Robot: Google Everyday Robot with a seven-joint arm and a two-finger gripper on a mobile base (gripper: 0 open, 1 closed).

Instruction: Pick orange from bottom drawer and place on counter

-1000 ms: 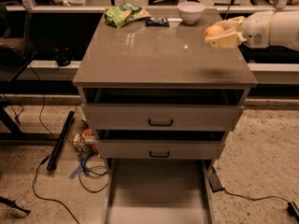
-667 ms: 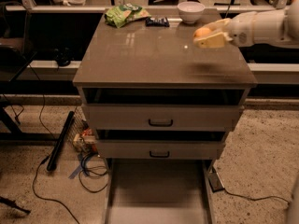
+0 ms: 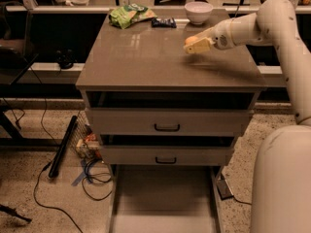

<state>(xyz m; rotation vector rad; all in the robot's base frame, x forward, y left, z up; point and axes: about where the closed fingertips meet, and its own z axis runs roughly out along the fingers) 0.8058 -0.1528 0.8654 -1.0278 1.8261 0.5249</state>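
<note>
My gripper (image 3: 193, 44) hangs over the right rear part of the counter (image 3: 146, 62), reaching in from the right on a white arm. It is shut on the orange (image 3: 191, 40), whose small round top shows between the pale fingers (image 3: 200, 45). A shadow lies on the counter below and right of the hand, so the orange is held above the surface. The bottom drawer (image 3: 165, 198) stands pulled out at the foot of the cabinet, its flat floor bare.
At the counter's back edge lie a green snack bag (image 3: 130, 14), a small dark packet (image 3: 163, 21) and a white bowl (image 3: 198, 11). Two upper drawers with dark handles are partly open. Cables and a black bar lie on the floor at left.
The gripper with the orange has travelled left across the counter, from near the right edge toward the middle, and a little forward.
</note>
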